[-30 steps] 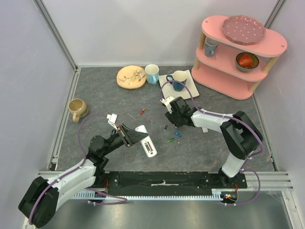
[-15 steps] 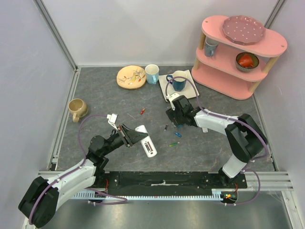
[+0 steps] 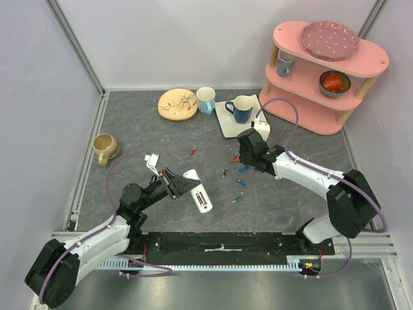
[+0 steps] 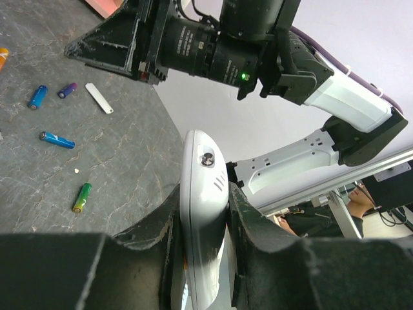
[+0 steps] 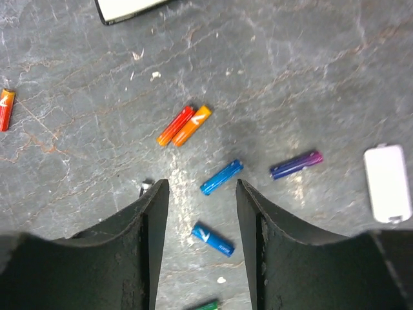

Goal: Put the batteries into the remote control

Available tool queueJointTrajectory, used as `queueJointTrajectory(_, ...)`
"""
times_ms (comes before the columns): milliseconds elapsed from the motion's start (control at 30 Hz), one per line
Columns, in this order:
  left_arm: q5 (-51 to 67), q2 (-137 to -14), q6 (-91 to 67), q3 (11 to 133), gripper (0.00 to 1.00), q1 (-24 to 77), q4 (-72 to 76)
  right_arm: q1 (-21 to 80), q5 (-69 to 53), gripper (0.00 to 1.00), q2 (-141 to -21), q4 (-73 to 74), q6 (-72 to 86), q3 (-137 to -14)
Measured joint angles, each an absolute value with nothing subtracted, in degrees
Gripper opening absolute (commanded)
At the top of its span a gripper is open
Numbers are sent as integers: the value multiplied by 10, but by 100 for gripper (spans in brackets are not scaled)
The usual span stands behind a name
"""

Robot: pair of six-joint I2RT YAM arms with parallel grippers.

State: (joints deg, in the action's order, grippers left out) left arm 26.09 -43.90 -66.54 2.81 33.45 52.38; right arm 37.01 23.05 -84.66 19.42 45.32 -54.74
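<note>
Slim white plastic remote control clamped in left claw; right claw half open, empty, over small bright cylindrical batteries, flat white cover beside.

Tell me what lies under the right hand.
Under the open right hand lie a blue battery, a second blue battery and part of a green battery. Whatever is beneath its fingers is covered.

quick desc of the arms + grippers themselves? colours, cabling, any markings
Left arm and right arm: white link shells, black joints. A purple cable loops from each wrist back along the arm. Left gripper and right gripper have matte black, blunt wedge fingers. Small white camera block on each wrist. Green LED on the right wrist body, with unreadable white print nearby.
</note>
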Motion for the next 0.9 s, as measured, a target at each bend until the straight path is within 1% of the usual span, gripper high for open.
queueJointTrajectory(167,261,-439,-668,28,2,335,524,394,242,51,-883,229,527,-555)
queueJointTrajectory(333,261,-437,-672,28,2,335,524,395,245,49,-925,250,559,-558)
queueJointTrajectory(900,261,-425,-674,28,2,335,523,391,254,47,-994,260,590,-588)
